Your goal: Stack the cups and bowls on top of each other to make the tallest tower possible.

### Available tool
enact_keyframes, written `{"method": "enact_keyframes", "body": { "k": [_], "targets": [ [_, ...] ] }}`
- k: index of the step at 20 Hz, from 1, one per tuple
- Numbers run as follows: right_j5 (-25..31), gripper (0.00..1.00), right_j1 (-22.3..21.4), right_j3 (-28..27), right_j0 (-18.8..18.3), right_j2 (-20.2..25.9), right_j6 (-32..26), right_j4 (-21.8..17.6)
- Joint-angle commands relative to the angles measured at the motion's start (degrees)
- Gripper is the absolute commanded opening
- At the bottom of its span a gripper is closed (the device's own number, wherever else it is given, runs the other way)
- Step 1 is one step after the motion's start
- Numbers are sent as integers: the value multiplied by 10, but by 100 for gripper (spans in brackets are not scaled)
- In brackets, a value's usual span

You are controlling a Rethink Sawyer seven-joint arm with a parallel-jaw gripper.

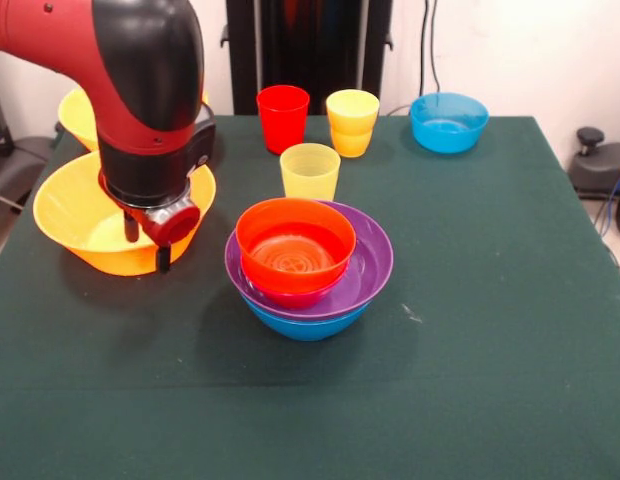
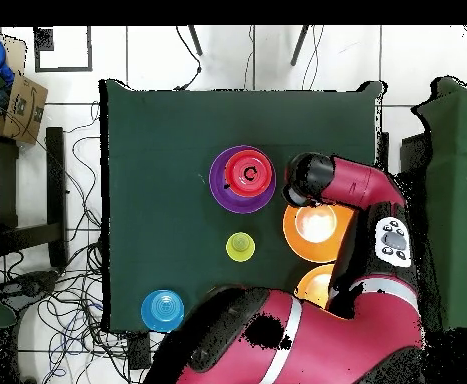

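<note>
The tower stands mid-table: a blue bowl at the bottom, then a wide purple bowl, a pink-red bowl and an orange-red bowl on top; it also shows in the overhead view. My gripper is open at the near rim of a large yellow-orange bowl on the table's left, one finger inside and one outside. A pale yellow cup stands just behind the tower. A red cup and two nested orange-yellow cups stand at the back.
A second large yellow-orange bowl sits behind the arm at the back left. A light-blue bowl sits at the back right. In the overhead view the arm covers the gripper and the back cups.
</note>
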Motion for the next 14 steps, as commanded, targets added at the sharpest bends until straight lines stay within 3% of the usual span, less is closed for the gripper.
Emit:
{"method": "enact_keyframes", "body": {
  "k": [1, 10, 14],
  "targets": [
    [-14, 100, 7, 58, 17, 28, 52, 6],
    [-73, 100, 26, 79, 18, 34, 68, 7],
    [-74, 100, 25, 80, 19, 33, 66, 11]
  ]
}}
